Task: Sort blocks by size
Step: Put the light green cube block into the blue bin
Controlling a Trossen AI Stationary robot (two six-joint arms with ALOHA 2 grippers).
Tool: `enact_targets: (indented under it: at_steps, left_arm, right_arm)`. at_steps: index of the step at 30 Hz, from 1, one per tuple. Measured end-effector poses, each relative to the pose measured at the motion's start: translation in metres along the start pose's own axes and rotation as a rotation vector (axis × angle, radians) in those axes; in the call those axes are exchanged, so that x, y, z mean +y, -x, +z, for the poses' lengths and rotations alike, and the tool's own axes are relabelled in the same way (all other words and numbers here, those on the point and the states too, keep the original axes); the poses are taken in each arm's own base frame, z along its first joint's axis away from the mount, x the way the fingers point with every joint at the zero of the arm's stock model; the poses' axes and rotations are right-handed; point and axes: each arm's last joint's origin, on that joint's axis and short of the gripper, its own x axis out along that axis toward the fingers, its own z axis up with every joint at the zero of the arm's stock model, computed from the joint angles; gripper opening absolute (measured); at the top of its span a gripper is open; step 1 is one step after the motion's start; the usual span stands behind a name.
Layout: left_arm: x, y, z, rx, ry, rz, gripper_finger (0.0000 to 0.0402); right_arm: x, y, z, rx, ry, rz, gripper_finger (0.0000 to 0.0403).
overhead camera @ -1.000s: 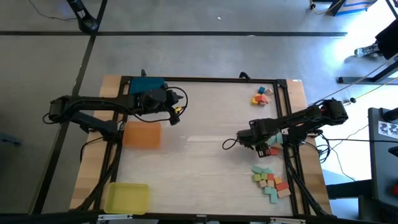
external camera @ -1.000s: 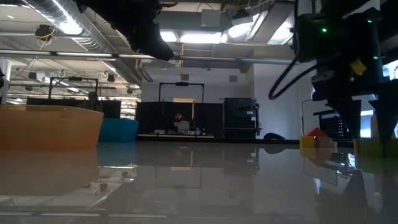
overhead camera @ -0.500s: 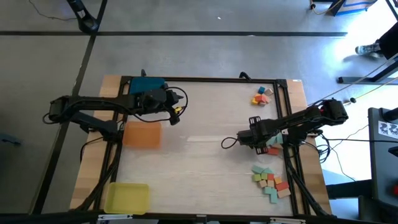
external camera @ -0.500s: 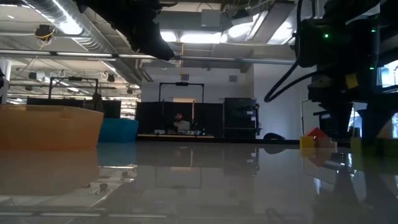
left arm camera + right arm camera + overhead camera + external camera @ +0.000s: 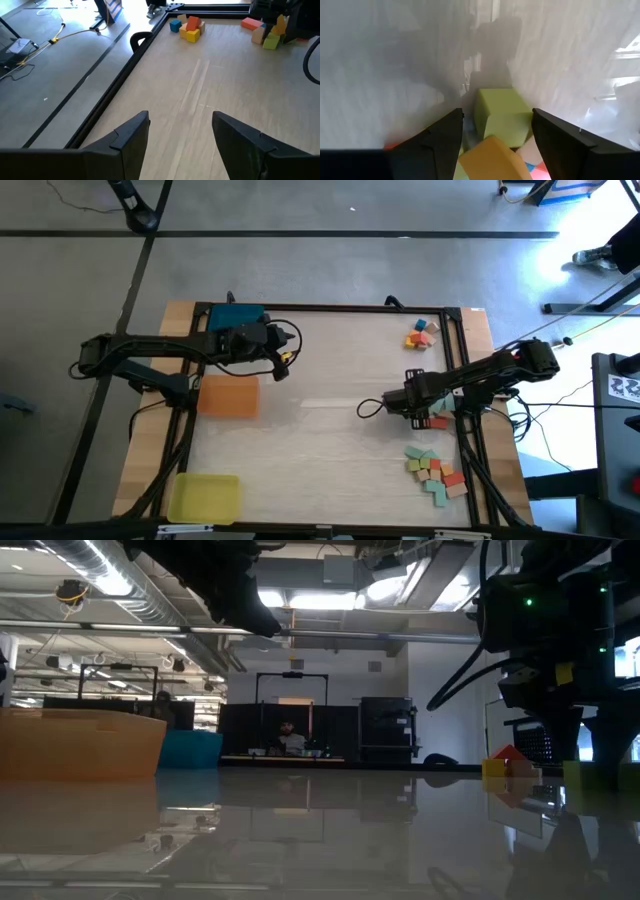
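Note:
The blocks lie in three groups along the table's right side: a far cluster (image 5: 422,332), a near pile (image 5: 436,470), and a few under my right gripper (image 5: 420,412). That gripper points down, open. In the right wrist view its fingers stand on either side of a light green block (image 5: 501,116), with a yellow-orange block (image 5: 489,159) close beside it. I see a gap only on the left side of the green block. My left gripper (image 5: 282,368) hangs open above the table's left half, near the blue tray (image 5: 236,316), with nothing between its fingers (image 5: 180,122).
An orange tray (image 5: 228,396) sits at the left middle and a yellow tray (image 5: 204,498) at the near left corner. A dark frame (image 5: 330,308) borders the table. Bare wood lies between the two arms.
My right gripper has stayed over the same blocks and has turned a little about its own pointing line. The left arm has kept still.

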Motion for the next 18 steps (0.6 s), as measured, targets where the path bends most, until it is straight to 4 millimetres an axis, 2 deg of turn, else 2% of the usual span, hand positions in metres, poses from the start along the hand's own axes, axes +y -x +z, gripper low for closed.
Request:
enact_targets:
  at_steps: [5, 12, 18]
  left_arm:
    - [-0.002, 0.0, -0.001, 0.007, 0.001, -0.069, 0.0205]
    - [-0.005, 0.001, -0.002, 0.018, 0.015, -0.08, 0.0205]
    - [-0.011, 0.011, 0.001, -0.009, 0.006, -0.109, 0.0205]
  right_arm:
    - [0.001, -0.005, 0.003, 0.016, 0.004, -0.002, 0.0201]
    - [0.002, -0.009, 0.003, 0.055, 0.016, 0.001, 0.0136]
    - [0.001, -0.001, 0.009, 0.023, 0.015, -0.014, 0.0133]
